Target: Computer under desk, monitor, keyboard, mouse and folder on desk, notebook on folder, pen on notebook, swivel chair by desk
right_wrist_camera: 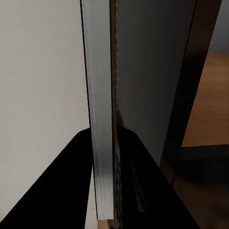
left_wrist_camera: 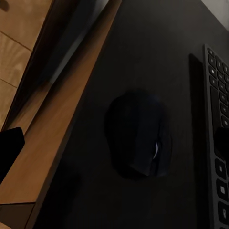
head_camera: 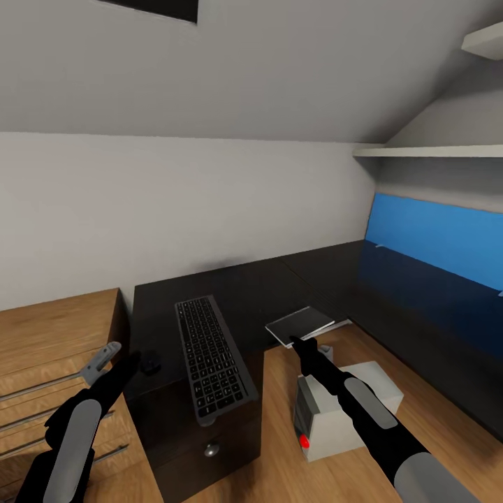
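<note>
The keyboard (head_camera: 212,367) lies on the black drawer cabinet (head_camera: 209,426), its near end over the front edge. A small black mouse (head_camera: 150,363) (left_wrist_camera: 138,138) sits just left of it. My left gripper (head_camera: 108,358) hovers beside the mouse, open, with one dark fingertip (left_wrist_camera: 10,150) at the cabinet's edge. My right gripper (head_camera: 295,341) is shut on the notebook (head_camera: 304,323), whose pale edge (right_wrist_camera: 101,119) runs between the fingers. It hangs by the corner of the desk (head_camera: 419,300), above the floor. The computer (head_camera: 335,412) stands on the floor beneath my right arm.
The desk's blue panel (head_camera: 440,241) runs along the right wall under a white shelf (head_camera: 433,150). A light-wood unit (head_camera: 56,335) with metal rails stands left of the cabinet. Wooden floor (head_camera: 279,447) shows between cabinet and desk.
</note>
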You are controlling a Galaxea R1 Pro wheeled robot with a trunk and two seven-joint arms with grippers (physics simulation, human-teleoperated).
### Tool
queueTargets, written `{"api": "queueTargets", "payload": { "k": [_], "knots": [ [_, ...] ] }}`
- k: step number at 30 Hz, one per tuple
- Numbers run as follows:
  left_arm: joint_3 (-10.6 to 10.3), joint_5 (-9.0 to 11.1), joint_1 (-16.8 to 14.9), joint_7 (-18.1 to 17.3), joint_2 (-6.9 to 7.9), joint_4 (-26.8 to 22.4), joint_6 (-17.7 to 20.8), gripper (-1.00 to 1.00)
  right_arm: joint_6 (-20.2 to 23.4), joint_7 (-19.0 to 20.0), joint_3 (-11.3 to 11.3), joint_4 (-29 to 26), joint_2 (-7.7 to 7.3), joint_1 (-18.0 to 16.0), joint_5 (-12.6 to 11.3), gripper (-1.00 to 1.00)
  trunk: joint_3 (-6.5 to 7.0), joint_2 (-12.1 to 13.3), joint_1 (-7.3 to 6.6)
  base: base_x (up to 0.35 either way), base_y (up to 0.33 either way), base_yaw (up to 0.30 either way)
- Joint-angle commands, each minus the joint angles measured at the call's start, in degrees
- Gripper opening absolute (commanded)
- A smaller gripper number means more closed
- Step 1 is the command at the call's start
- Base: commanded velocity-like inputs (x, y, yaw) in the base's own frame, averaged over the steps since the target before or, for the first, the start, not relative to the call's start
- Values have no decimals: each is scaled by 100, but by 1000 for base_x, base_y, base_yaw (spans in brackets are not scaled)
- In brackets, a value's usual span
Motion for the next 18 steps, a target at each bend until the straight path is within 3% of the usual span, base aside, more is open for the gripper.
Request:
{"api": "queueTargets", "payload": {
  "k": [1, 14, 18],
  "knots": [
    [7, 54, -5, 37, -4, -8, 21, 100, 0, 17, 18, 2, -6, -5, -38, -100, -6, -3, -1, 1, 0, 0],
    [4, 52, -5, 37, -9, -8, 15, 100, -4, 17, 18, 2, -6, -5, -23, -100, -6, -3, -1, 14, 4, 0],
    [-146, 52, -5, 37, 0, -8, 14, 100, -5, 17, 18, 2, -6, -5, -22, -100, -6, -3, -1, 85, 29, 0]
  ]
}}
